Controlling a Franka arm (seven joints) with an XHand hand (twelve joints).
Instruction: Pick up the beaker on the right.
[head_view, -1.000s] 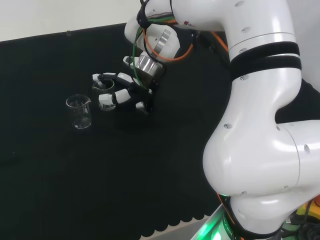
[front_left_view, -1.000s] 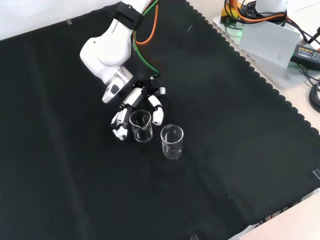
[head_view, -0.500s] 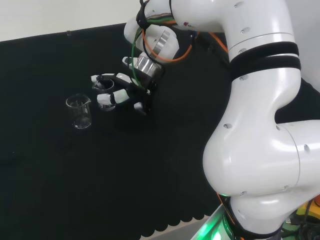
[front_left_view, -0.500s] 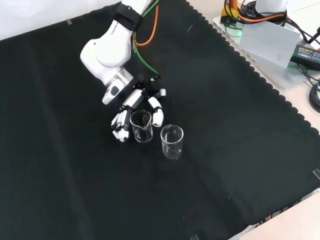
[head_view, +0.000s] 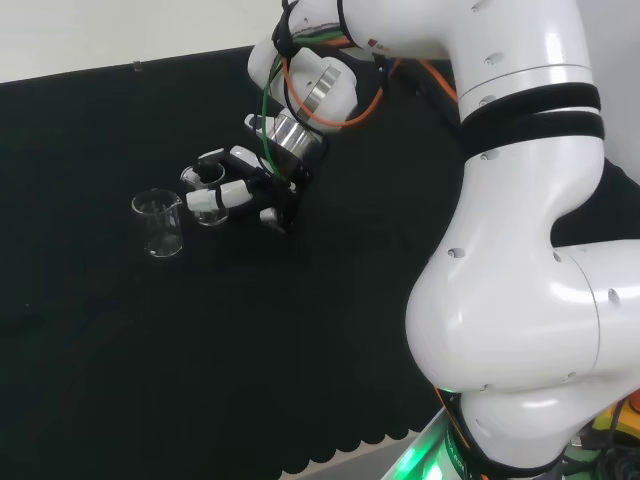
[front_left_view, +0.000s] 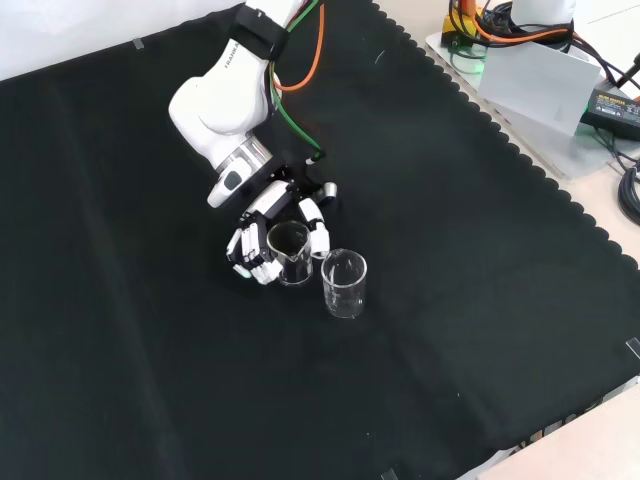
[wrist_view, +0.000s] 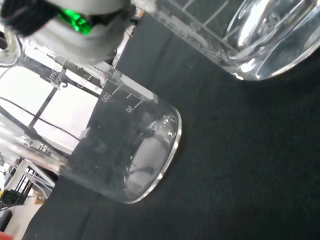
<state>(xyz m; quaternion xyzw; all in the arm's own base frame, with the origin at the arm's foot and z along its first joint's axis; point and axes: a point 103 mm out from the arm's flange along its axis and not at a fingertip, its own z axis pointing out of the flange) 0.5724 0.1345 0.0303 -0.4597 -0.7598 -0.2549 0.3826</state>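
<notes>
White arm (head_view: 520, 200), black bands, seemingly orange-green cables (head_view: 290, 60)

In the wrist view, a clear beaker (wrist_view: 125, 155) carries white graduation marks on its wall, and beside two of them the numbers 100 and, fainter, what looks like 50 can be read. Higher on the same wall sits a further line of white print, too small and tilted to make out. A second beaker (wrist_view: 240, 35) shows white scale lines without legible figures.
</notes>
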